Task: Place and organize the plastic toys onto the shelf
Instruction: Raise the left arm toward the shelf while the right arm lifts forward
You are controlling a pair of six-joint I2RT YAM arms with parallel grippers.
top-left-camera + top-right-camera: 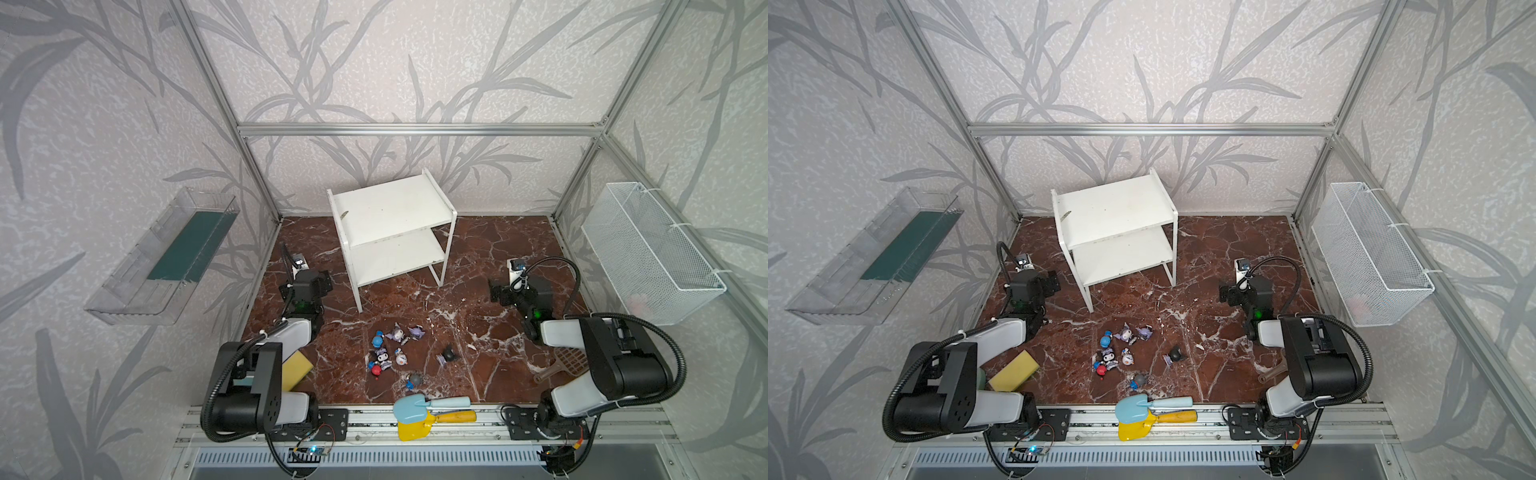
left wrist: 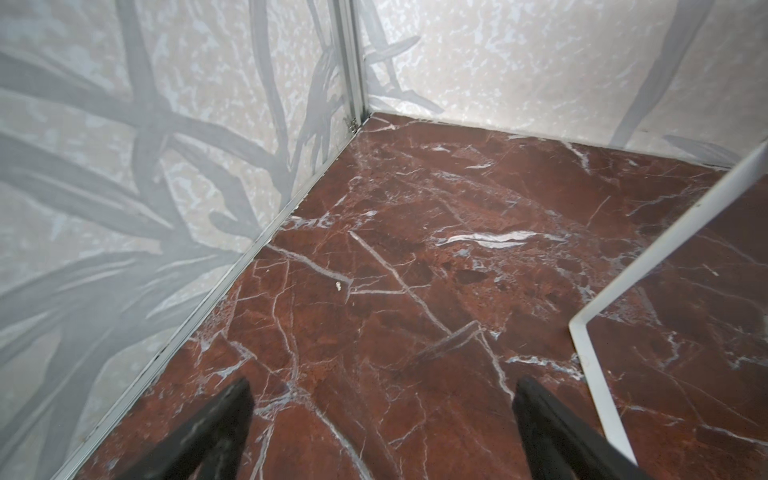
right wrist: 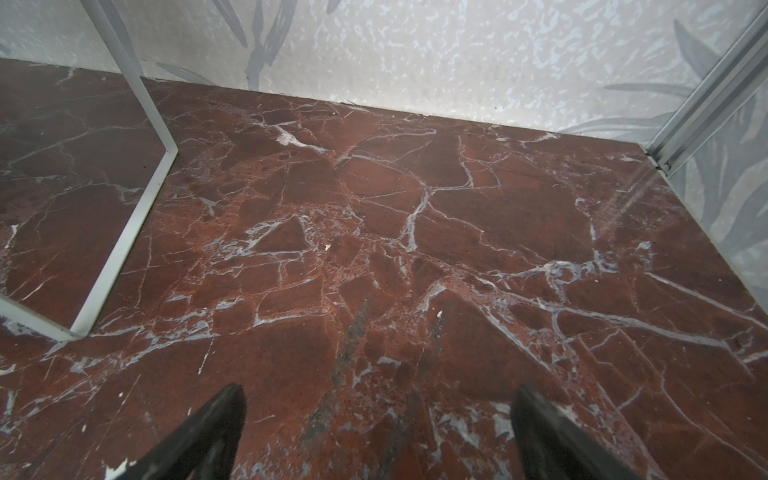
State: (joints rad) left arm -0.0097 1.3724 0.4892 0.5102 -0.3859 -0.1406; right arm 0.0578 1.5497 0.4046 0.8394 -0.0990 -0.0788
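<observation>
1. Left gripper [image 2: 384, 386]: the jaws stand fully apart and hold nothing; only bare counter [image 2: 415, 270] shows between them. It hangs low, just beside the left leg of the shelf [image 1: 390, 212]
2. Right gripper [image 3: 379, 392]: likewise spread wide and empty, over bare counter near the shelf's right leg
3. Judged reason for this posture: parked on either side of the shelf and well apart from the plastic toys [image 1: 382, 358], both arms leave the work zone clear to the top views, and the wide jaws are ready for a first pick
4. The shelf stands at the back centre of the counter, turned slightly, open front toward the arms. This placement appears to give both arms access to either tier. Both boards carry no toys, so no placement is done yet
5. The plastic toys lie on the counter in front of the shelf, between the two arms. Most form a tight cluster; one dark figure [image 1: 448, 354] lies apart to the right, and one grey-blue figure [image 1: 413, 380] sits nearer the front edge. Either arm can probably reach them
6. Non-task items: the yellow sponge [image 1: 297, 368] lies beside the left arm and two toy shovels [image 1: 409, 407] rest on the front rail. Keep approach paths clear of both
</observation>
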